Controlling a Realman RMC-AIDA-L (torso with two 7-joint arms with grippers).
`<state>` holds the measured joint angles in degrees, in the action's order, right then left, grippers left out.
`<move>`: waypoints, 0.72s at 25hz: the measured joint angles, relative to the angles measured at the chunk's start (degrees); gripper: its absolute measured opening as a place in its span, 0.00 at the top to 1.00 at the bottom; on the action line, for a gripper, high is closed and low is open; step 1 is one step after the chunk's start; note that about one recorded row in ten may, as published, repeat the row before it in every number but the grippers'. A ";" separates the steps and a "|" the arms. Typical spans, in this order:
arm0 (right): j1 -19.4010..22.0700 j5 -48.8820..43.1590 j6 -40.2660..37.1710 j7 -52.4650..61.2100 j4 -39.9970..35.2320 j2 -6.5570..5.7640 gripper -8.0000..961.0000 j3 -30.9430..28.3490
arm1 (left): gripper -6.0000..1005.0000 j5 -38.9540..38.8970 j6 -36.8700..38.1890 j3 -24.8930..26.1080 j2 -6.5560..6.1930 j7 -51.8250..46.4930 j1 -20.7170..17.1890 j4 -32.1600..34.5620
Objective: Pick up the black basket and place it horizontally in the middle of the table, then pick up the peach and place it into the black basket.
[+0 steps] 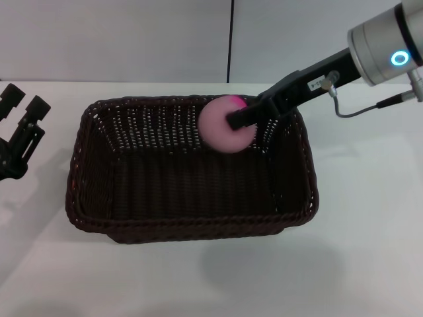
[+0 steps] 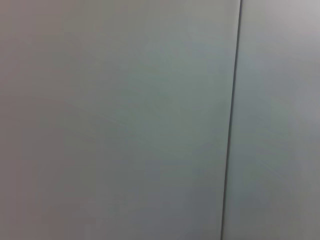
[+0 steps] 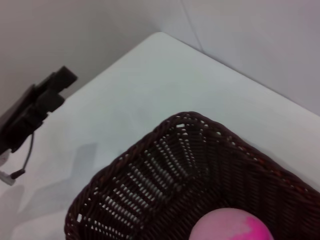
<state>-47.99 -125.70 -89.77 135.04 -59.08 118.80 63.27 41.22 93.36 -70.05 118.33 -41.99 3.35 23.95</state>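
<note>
One peach hangs in our right pincer, clamped at its side, over the far right part of the basket, which lies lengthwise mid-counter. Our left pincer is parked at the counter's left edge, well apart, its fingers spread with nothing between them. We judge the risk to be in the release: dropped from this height, the round fruit may bounce or roll against the far wall.

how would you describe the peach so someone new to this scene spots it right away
Start at the black basket in the middle of the white table. Above its far right part, the right tool is shut on the peach. It is the only round, soft-pink thing here, with a magenta spot.
</note>
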 joint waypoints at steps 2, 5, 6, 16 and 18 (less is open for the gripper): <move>0.49 1.01 0.30 -0.96 0.49 0.02 0.78 -0.10 | 0.53 -0.01 -0.08 0.18 -0.17 -0.06 0.03 -0.01; 2.38 2.18 0.52 -1.80 -0.19 -0.02 0.65 -1.08 | 0.53 -0.01 -0.05 1.01 -0.25 -0.08 -0.16 -0.08; 3.33 2.69 0.59 -2.63 -0.75 -0.08 0.61 -1.81 | 0.53 -0.01 -0.05 1.01 -0.25 -0.08 -0.16 -0.08; 18.79 23.02 1.84 -25.61 2.70 0.11 0.30 -14.00 | 0.53 0.00 -0.49 5.22 -0.20 0.53 1.10 -3.30; 22.54 34.37 2.96 -36.11 8.95 0.12 0.29 -16.90 | 0.53 0.00 -0.45 7.14 -0.13 0.85 0.88 -3.78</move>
<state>-25.45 -91.32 -86.82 98.93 -50.13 118.92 46.37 41.22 92.91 -62.92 118.21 -41.14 4.23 20.17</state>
